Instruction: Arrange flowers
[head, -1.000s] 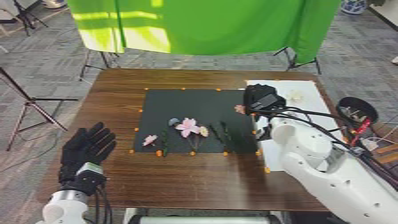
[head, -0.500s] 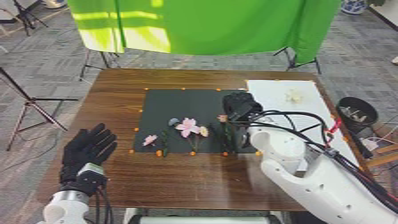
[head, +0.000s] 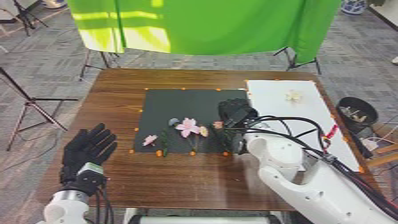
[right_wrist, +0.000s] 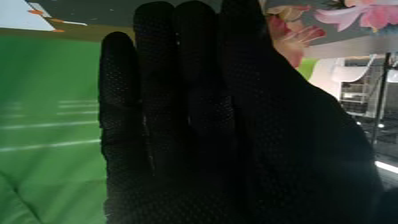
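In the head view my right hand (head: 236, 112) is above the right part of the black mat (head: 182, 100), with a pink flower (head: 218, 124) pinched at its side. In the right wrist view this pink flower (right_wrist: 293, 37) sits beside my right hand (right_wrist: 204, 115), its stem hidden by the glove. A large pink flower (head: 187, 127), a small pink one (head: 150, 140), a peach one (head: 203, 131) and a blue-grey one (head: 174, 121) lie on the mat with green stems. My left hand (head: 88, 147) stays left of the mat, fingers straight.
A white sheet (head: 275, 102) with a pale cream flower (head: 294, 95) lies on the table's right side. Orange markers edge mat and sheet. A black bin (head: 357, 110) stands off the table's right edge, and a green cloth (head: 204, 25) hangs behind the table.
My right hand has moved left from the white sheet's edge and slightly nearer the robot, carrying the pink flower along. The left hand has stayed still.
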